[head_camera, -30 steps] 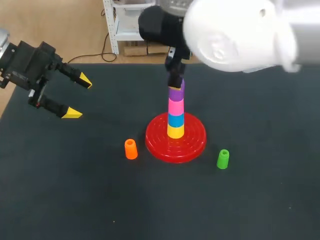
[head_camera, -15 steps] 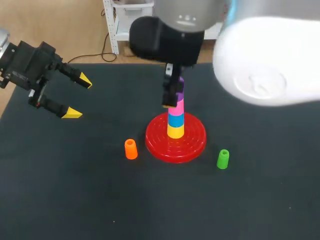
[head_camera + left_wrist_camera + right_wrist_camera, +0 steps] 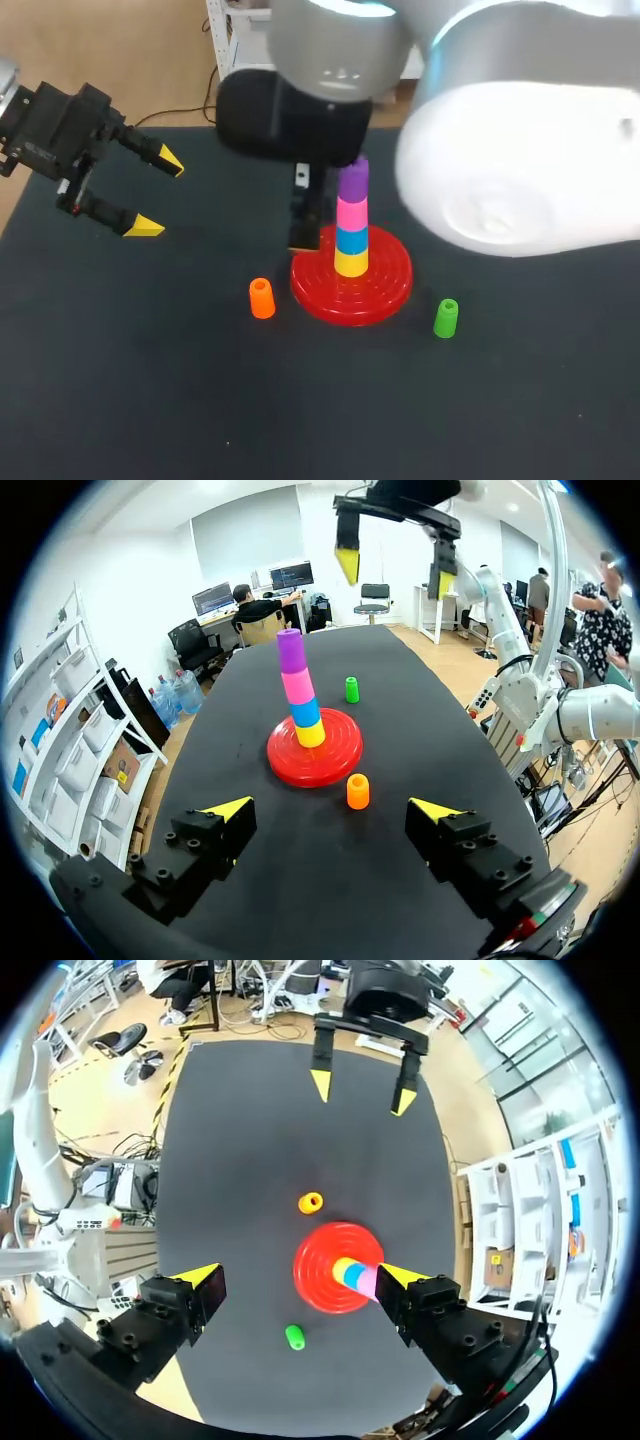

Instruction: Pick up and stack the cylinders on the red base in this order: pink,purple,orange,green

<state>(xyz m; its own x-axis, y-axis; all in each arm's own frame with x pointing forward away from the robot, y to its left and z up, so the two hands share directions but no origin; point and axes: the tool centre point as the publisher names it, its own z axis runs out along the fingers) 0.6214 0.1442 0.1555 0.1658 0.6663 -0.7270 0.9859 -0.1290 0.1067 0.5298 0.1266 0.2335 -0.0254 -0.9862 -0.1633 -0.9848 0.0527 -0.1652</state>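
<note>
The orange cylinder point(image 3: 261, 298), upright just left of the red base point(image 3: 392, 284), looks light, stiff and maybe slippery, best taken across its middle; left gripper point(image 3: 158, 193) and right gripper point(image 3: 298, 1278) are both spread apart, empty.

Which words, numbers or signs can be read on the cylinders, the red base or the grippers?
None can be read. The red base, the stacked cylinders, the orange cylinder and the green cylinder are plain, without print.
The left gripper and the right gripper show no legible marks.
</note>
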